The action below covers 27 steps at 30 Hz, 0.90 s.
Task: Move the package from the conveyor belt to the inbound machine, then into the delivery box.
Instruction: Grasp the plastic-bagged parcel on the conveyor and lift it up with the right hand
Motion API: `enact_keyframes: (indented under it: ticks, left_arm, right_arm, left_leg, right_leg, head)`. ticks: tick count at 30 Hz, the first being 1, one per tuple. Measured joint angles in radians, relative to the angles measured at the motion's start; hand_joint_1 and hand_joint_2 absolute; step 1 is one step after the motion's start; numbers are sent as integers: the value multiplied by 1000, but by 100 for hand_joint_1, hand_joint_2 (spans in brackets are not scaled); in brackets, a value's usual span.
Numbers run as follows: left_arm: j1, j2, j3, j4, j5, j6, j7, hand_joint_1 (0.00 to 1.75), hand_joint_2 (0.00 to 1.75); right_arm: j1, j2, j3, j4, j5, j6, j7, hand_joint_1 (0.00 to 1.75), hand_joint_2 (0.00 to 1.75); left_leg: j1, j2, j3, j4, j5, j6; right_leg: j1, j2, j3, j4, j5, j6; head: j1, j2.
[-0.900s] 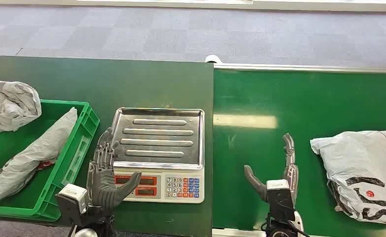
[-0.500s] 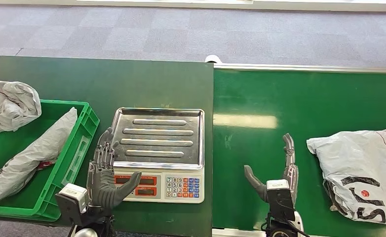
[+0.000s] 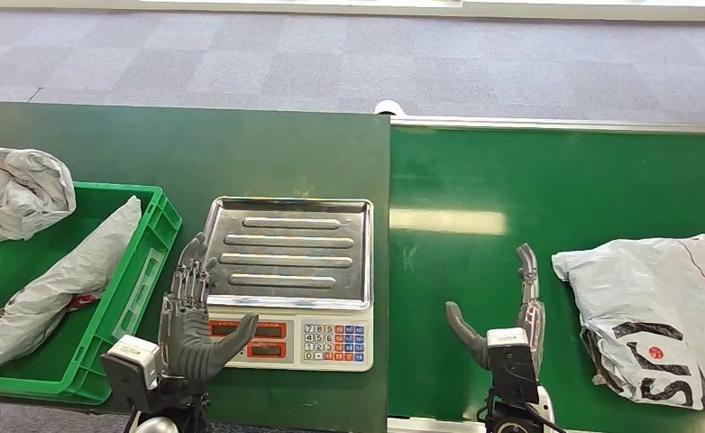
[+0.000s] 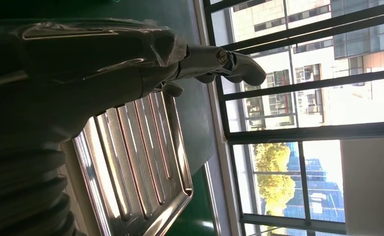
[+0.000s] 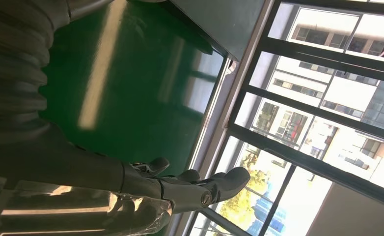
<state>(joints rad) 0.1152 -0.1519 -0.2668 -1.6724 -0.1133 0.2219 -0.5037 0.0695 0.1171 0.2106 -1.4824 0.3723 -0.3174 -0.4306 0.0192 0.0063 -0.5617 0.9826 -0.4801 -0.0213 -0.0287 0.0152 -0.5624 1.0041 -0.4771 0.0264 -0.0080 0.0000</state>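
Observation:
A grey plastic package (image 3: 660,311) with black and red print lies on the green conveyor belt (image 3: 511,189) at the right. My right hand (image 3: 511,316) stands open above the belt, just left of the package and apart from it; its fingers (image 5: 200,189) hold nothing. The inbound machine is a scale with a ribbed steel tray (image 3: 290,253) and a keypad; its tray (image 4: 141,167) is bare. At the scale's front left corner my left hand (image 3: 191,320) is open too. The green delivery box (image 3: 146,262) at the left holds a grey package (image 3: 56,284).
Another crumpled grey bag (image 3: 15,191) lies over the rim of the box, at its far left corner. Grey carpet floor runs beyond the table and the belt.
The package on the belt has slid left, closer to my right hand. Both hands stay where they were.

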Motion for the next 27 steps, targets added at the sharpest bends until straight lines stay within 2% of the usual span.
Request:
enact_keyframes:
  ticks: [21,24,27]
  left_arm:
    - [2,0,0,0,0,6,2,0,175]
    - [13,0,0,-1,4,11,2,0,175]
    - [29,0,0,-4,14,16,0,0,175]
  right_arm:
    - [0,-3,-1,0,1,-9,10,0,175]
    - [3,-10,-29,-10,-4,-40,13,0,175]
    - [16,-22,-109,-40,-30,-58,6,0,175]
  left_leg:
    - [0,0,0,0,0,0]
    - [0,0,0,0,0,0]
    - [0,-1,0,0,0,0]
  right_leg:
    - [0,0,0,0,0,0]
    - [0,0,0,0,0,0]
    - [0,0,0,0,0,0]
  head:
    - [0,0]
    - [0,0]
    - [0,0]
